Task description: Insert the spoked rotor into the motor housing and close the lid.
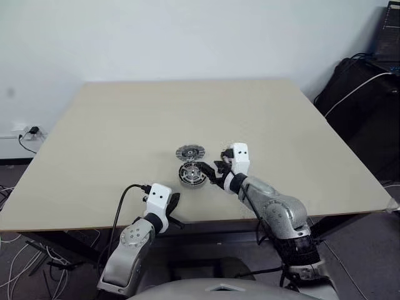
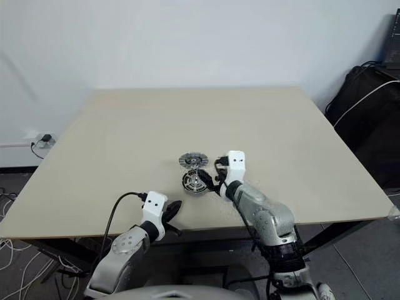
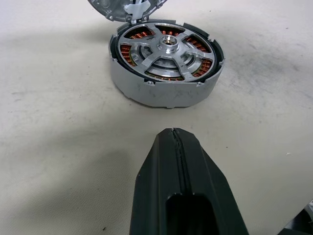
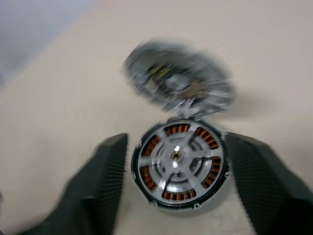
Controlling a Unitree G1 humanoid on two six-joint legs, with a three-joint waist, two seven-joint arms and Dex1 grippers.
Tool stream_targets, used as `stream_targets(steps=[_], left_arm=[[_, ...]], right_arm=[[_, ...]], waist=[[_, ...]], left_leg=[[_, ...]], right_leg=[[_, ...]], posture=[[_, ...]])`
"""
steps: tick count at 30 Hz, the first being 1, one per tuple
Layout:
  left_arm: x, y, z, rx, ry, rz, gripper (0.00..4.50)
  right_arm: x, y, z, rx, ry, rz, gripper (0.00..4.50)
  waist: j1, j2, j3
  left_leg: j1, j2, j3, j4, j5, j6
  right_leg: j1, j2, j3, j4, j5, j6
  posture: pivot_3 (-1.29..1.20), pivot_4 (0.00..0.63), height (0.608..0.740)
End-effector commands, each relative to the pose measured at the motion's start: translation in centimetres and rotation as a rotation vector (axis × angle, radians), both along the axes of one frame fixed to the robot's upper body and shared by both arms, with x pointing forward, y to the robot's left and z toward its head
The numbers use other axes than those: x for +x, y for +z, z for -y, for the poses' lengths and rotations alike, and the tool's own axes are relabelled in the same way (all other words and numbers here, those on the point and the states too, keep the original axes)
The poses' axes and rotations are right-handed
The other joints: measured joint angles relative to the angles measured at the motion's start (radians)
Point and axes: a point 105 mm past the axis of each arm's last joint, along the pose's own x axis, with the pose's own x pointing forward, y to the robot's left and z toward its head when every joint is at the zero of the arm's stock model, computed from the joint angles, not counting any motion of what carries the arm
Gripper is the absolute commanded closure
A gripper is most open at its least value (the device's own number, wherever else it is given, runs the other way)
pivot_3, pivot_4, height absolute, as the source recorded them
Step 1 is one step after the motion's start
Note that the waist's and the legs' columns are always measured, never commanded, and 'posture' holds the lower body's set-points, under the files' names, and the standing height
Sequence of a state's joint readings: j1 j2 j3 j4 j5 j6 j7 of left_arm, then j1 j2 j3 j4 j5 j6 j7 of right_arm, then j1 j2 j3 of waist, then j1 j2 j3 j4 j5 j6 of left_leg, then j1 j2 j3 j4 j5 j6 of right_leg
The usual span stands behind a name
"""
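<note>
Right pincer (image 4: 176, 186) astride motor housing (image 4: 178, 164)

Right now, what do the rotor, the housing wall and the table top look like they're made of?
Spoked rotor: likely bare metal, silvery, dull sheen on the spokes. Motor housing: grey matte wall, probably cast or painted metal; copper-coloured windings show between the spokes. Table: pale beige, smooth, looks like laminate, lightly scuffed.

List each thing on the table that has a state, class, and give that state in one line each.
Spoked rotor: seated inside the housing.
Motor housing: open, upright on the table.
Lid: open, hinged to the back edge of the housing.
Left end effector: shut, empty.
Right end effector: open, straddling the housing.
</note>
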State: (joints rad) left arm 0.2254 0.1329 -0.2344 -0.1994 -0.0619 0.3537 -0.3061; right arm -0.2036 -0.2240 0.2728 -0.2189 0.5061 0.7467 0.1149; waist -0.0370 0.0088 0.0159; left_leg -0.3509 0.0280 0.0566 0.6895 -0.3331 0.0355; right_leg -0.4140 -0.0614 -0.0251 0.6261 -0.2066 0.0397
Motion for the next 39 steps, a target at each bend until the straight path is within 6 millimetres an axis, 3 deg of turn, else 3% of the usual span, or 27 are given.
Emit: stream_targets(steps=[1, 8, 18, 28, 35, 39], left_arm=[[0.6, 1.0, 0.4, -0.022, -0.006, 0.051, 4.50], [0.7, 0.9, 0.3, -0.022, -0.003, 0.055, 4.50], [0.7, 0.8, 0.1, -0.022, 0.010, 0.061, 4.50], [0.7, 0.8, -0.2, -0.023, 0.027, 0.062, 4.50], [0.6, 0.6, 0.0, -0.027, 0.024, 0.058, 4.50], [0.6, 0.5, 0.1, -0.030, 0.018, 0.056, 4.50]], right_arm=[[0.2, 1.4, -1.5, -0.084, 0.095, 0.147, 2.21], [1.5, 0.5, -2.8, -0.170, 0.144, 0.176, 4.49], [4.3, -0.6, -3.7, -0.212, 0.138, 0.161, 4.49], [3.8, -5.5, -2.3, -0.325, 0.124, -0.008, 4.49], [4.1, -2.4, -3.1, -0.278, 0.194, 0.106, 4.49], [3.1, -0.6, -3.2, -0.366, 0.394, 0.210, 4.32]], waist=[[0.001, -0.002, 0.001], [0.002, -0.004, 0.002], [0.001, -0.004, 0.002], [0.000, -0.004, 0.002], [0.001, -0.003, 0.002], [0.001, -0.003, 0.002]], left_leg=[[0.000, 0.000, 0.000, 0.000, 0.000, 0.000], [0.000, 0.000, 0.000, 0.000, 0.000, 0.000], [0.000, 0.000, 0.000, 0.000, 0.000, 0.000], [0.002, 0.000, 0.000, 0.000, 0.000, 0.000], [0.003, 0.000, 0.000, 0.000, 0.000, -0.001], [0.001, 0.000, 0.000, 0.000, 0.000, -0.001]], right_leg=[[0.000, 0.000, 0.000, 0.000, 0.000, 0.000], [0.000, 0.000, 0.000, 0.000, 0.001, -0.002], [0.000, 0.000, 0.000, 0.000, 0.003, -0.004], [0.002, 0.000, -0.001, 0.000, 0.003, -0.004], [0.003, 0.000, 0.000, 0.001, 0.003, -0.004], [0.001, 0.000, 0.000, 0.000, 0.003, -0.004]], posture=[[0.00, 0.000, 0.740], [0.00, 0.000, 0.740], [0.00, 0.000, 0.740], [0.00, 0.000, 0.740], [0.00, 0.000, 0.740], [0.00, 0.000, 0.740]])
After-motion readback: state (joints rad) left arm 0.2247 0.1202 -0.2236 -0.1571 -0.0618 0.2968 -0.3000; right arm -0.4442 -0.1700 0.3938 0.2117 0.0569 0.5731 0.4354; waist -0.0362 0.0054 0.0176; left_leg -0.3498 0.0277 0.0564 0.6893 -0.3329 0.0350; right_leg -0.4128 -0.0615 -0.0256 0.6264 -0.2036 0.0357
